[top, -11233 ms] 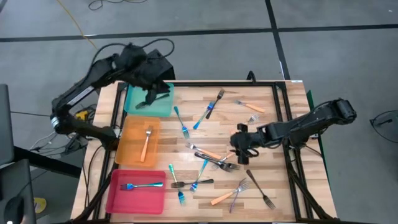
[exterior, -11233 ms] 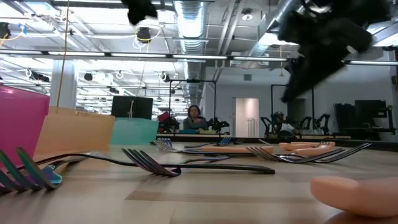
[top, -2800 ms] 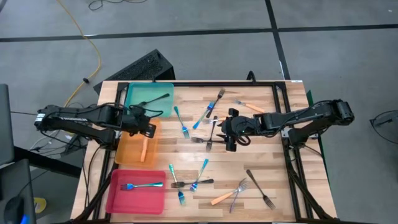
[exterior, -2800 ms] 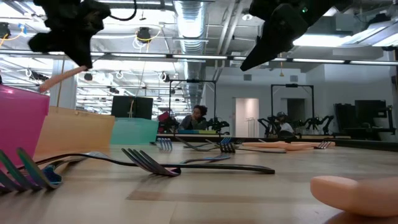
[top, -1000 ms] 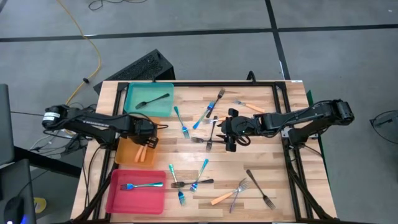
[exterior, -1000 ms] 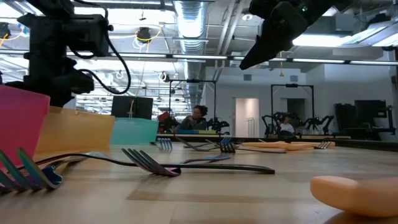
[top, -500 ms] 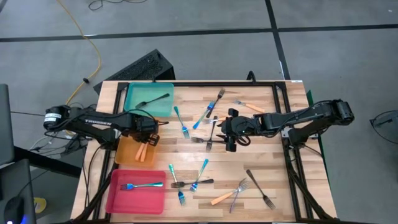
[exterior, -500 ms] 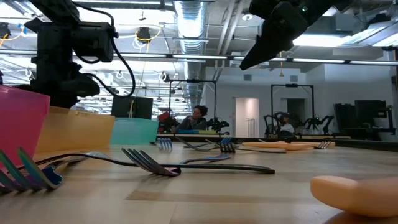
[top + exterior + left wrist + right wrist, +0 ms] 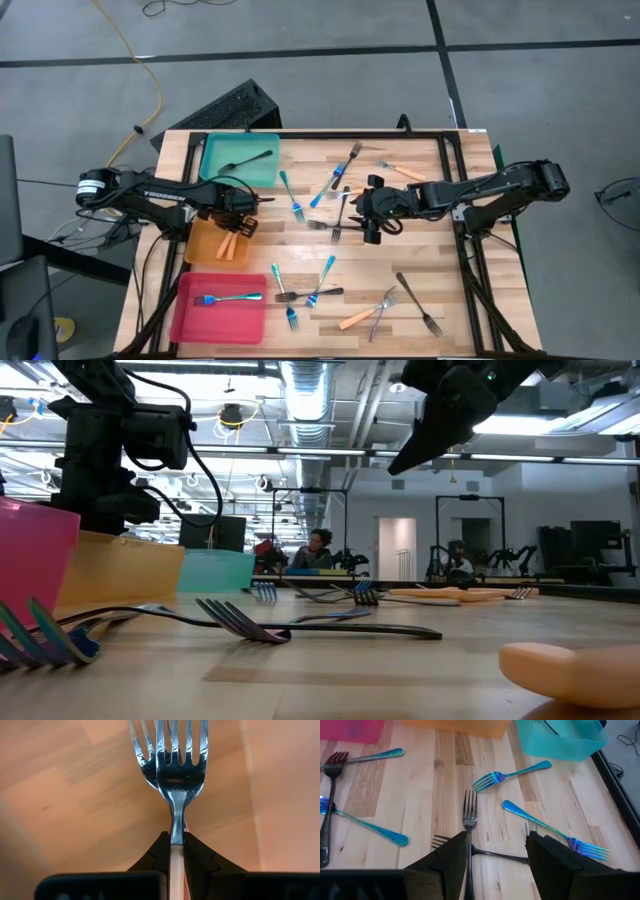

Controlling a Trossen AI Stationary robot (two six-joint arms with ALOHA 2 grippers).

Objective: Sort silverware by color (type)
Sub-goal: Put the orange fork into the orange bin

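Fingers (image 9: 200, 862) of left gripper (image 9: 176, 851) pinch orange-handled fork (image 9: 177, 780), tines projecting ahead.

Many slim forks lay scattered flat across the wooden table: teal-handled forks (image 9: 291, 197), orange-handled forks (image 9: 355, 318) and dark forks (image 9: 420, 305). One dark fork (image 9: 246, 161) lay in the teal tray, two orange-handled forks (image 9: 231, 244) in the orange tray, one teal-handled fork (image 9: 226, 298) in the pink tray.

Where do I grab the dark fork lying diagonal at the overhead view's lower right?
Take the dark fork mid-handle, from straight above, closing across the shaft: it lies flat, and the handle is clear of the nearby orange-handled fork.
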